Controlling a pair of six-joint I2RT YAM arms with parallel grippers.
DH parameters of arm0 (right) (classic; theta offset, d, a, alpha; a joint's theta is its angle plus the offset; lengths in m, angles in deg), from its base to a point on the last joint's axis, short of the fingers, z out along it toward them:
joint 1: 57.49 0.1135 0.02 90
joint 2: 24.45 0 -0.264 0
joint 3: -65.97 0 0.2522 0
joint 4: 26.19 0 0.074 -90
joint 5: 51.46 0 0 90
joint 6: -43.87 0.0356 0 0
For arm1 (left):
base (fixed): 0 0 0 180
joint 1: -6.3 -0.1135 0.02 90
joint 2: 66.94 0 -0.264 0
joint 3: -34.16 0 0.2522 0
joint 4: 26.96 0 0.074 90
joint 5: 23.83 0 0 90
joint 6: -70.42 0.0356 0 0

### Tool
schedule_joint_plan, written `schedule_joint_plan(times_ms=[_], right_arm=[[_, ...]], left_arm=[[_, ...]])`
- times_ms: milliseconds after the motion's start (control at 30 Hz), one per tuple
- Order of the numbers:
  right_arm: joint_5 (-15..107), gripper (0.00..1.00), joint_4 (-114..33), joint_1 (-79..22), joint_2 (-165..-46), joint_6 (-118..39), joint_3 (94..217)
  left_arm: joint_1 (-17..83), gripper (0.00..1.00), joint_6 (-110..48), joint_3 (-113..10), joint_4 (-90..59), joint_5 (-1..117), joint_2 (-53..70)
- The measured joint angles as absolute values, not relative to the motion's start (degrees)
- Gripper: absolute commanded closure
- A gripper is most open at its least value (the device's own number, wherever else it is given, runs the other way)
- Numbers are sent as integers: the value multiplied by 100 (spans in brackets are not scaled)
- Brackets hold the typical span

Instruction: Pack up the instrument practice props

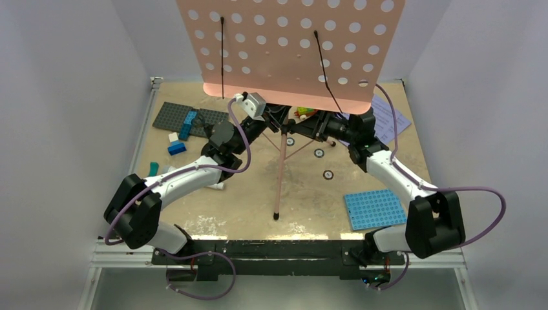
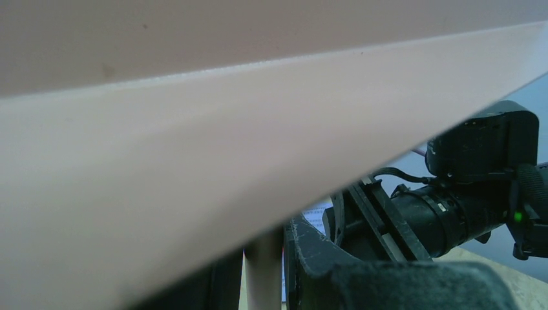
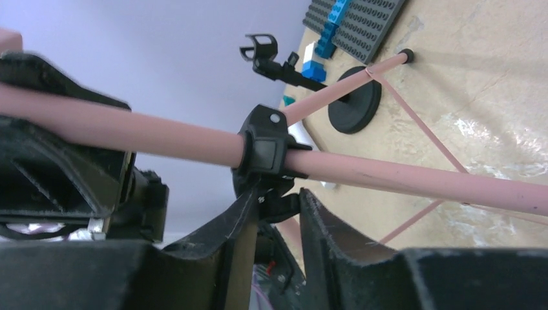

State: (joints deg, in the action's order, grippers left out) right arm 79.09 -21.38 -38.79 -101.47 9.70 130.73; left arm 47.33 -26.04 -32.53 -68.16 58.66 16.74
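Filling the middle of the overhead view, the tan surface (image 1: 310, 194) carries every prop I can find; no box or bag for them shows in any view. Largest on it is the pink music stand (image 1: 291, 45). Its hole-dotted desk spans the top centre of the frame, raised and unfolded. Its pole (image 1: 278, 181) runs down to a foot at lower centre, and the tripod legs are spread. I judge the task barely begun, with collapsing the stand as the step in hand.

Next in size are the grey plate (image 1: 174, 115) at upper left and the blue plate (image 1: 375, 208) at lower right; neither is a prop. The lavender pages (image 1: 395, 121) lie flat at centre right, partly hidden by my right arm and the desk edge. The black mic stand (image 3: 352, 103) stands upright near the top centre of the right wrist view, its round base just beside one tripod foot and its clip empty.

My left tool (image 2: 263, 281), at the bottom centre of the left wrist view under the desk, has a finger against each side of the pole; I read this as a closed grip. My right tool (image 3: 279, 216), at the bottom centre of its own view, is parted only narrowly, with the lower lug of the black collar (image 3: 265, 148) caught between its fingertips. The microphone I cannot pick out with certainty.

Left to do: fold the stand, then gather the pages, mic stand and microphone.
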Motion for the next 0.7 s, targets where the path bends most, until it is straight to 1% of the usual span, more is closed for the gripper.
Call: schedule_joint_plan(times_ms=[67, 200, 367, 467, 567, 700], right_arm=[[7944, 85, -2068, -3918, -10221, 1117, 13023], [8036, 100, -1806, -3993, -10287, 1399, 12994], [8108, 100, -1749, -4010, -10315, 1436, 12994], [8106, 100, -1863, -4008, -10289, 1178, 13032], [7905, 100, -2350, -3912, -10147, 417, 13217], [7041, 100, -2951, -3562, -9690, -872, 13265]], left_arm=[[4731, 100, -2604, -3253, -6812, 5864, 1672], [4731, 100, -2604, -3253, -6799, 5869, 1668], [4729, 100, -2604, -3253, -6779, 5871, 1659], [4729, 100, -2604, -3255, -6772, 5869, 1659], [4729, 100, -2628, -3275, -6744, 5866, 1659], [4729, 100, -2695, -3358, -6635, 5803, 1687]])
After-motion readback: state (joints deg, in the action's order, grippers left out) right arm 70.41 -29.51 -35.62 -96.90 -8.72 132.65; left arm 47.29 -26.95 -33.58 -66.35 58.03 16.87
